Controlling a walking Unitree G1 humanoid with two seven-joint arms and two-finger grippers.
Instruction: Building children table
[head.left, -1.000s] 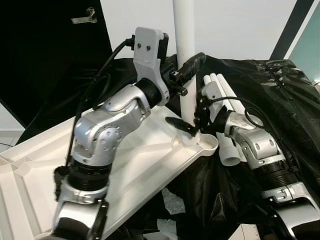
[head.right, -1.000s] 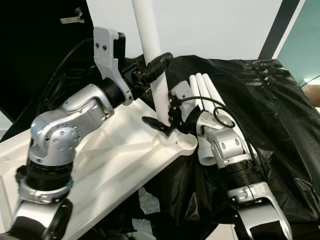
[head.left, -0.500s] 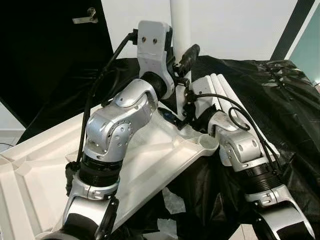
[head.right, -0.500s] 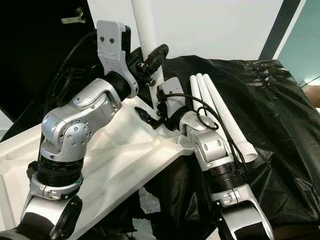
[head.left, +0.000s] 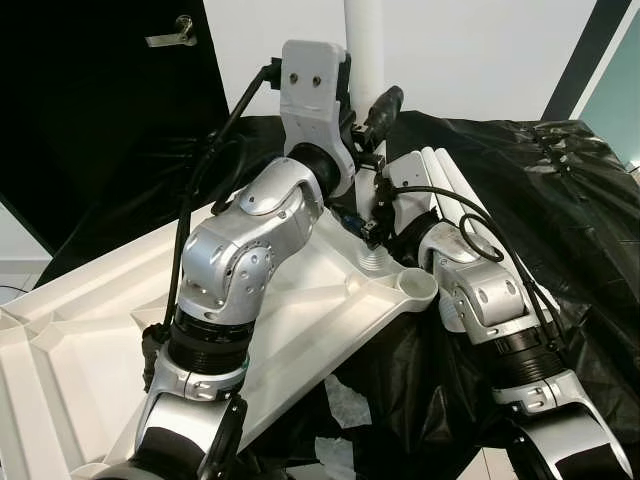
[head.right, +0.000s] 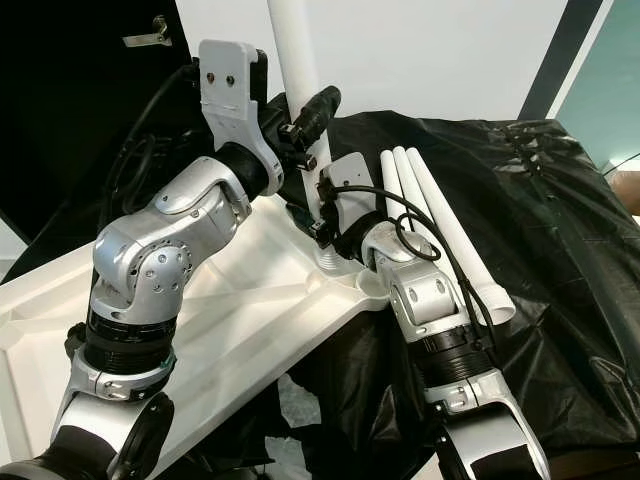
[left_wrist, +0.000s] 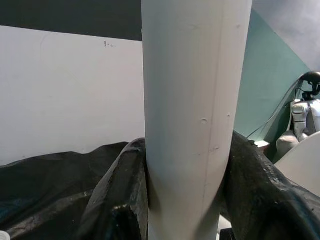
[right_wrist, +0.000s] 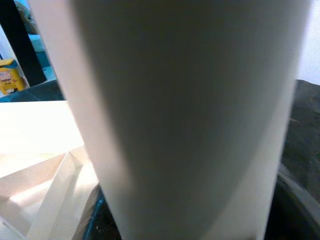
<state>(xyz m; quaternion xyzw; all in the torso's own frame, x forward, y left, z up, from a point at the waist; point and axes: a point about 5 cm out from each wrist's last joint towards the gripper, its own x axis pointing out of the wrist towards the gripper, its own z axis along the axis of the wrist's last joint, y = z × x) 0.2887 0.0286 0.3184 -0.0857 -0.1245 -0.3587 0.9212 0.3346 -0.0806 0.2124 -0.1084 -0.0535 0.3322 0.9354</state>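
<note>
While clamped high up by the left tool (head.left: 372, 118), stands upright: a white table leg (head.right: 288, 60), its foot at a corner of the white tabletop (head.left: 90, 330) lying underside-up and tilted across a black plastic sheet (head.right: 540, 200). Left fingers (left_wrist: 120, 200) pressed against both sides of the leg, seen plainly from the left wrist. Lower down, near the leg's foot, the right tool (head.right: 320, 225) up against the same leg; from the right wrist, only a close white tube with a dark finger edge at either side, so cannot tell for sure how firmly it pinches. Just beside the right forearm, three more white legs (head.right: 440, 220) lying side by side on the sheet. At the tabletop's near corner, an open round socket (head.left: 415, 285). Behind, a dark door with a handle (head.left: 170, 38).

Compared with a second ago: both tools have barely moved, the right one still near the leg's foot.
</note>
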